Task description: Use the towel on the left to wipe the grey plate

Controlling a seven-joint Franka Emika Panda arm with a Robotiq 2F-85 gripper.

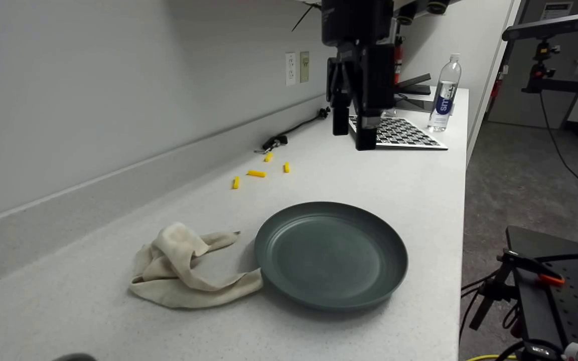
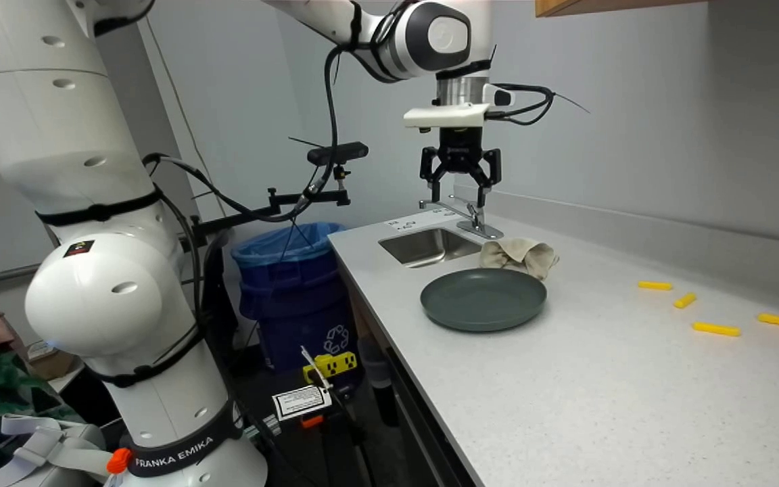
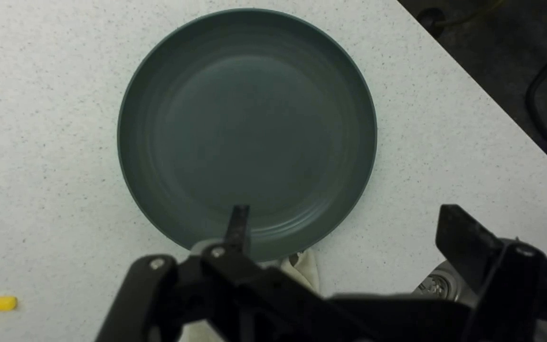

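The grey-green round plate lies flat on the white counter, in both exterior views [image 1: 329,255] [image 2: 484,297] and in the wrist view [image 3: 254,128]. The beige towel lies crumpled beside it, in both exterior views [image 1: 181,250] [image 2: 525,256]. One end of the towel reaches the plate's rim; whether it goes under the rim I cannot tell. In the wrist view the towel [image 3: 306,270] is mostly hidden behind my gripper [image 3: 344,209]. My gripper is open and empty, its fingers pointing down, high above the counter, in both exterior views [image 1: 353,134] [image 2: 458,198].
Several yellow sticks [image 1: 256,174] [image 2: 716,329] lie near the wall. A sink [image 2: 430,247] with a faucet [image 2: 474,220] is set in the counter beyond the plate. A water bottle [image 1: 444,95] and a checkered board [image 1: 404,133] stand farther along. The counter's open edge [image 2: 403,352] runs near the plate.
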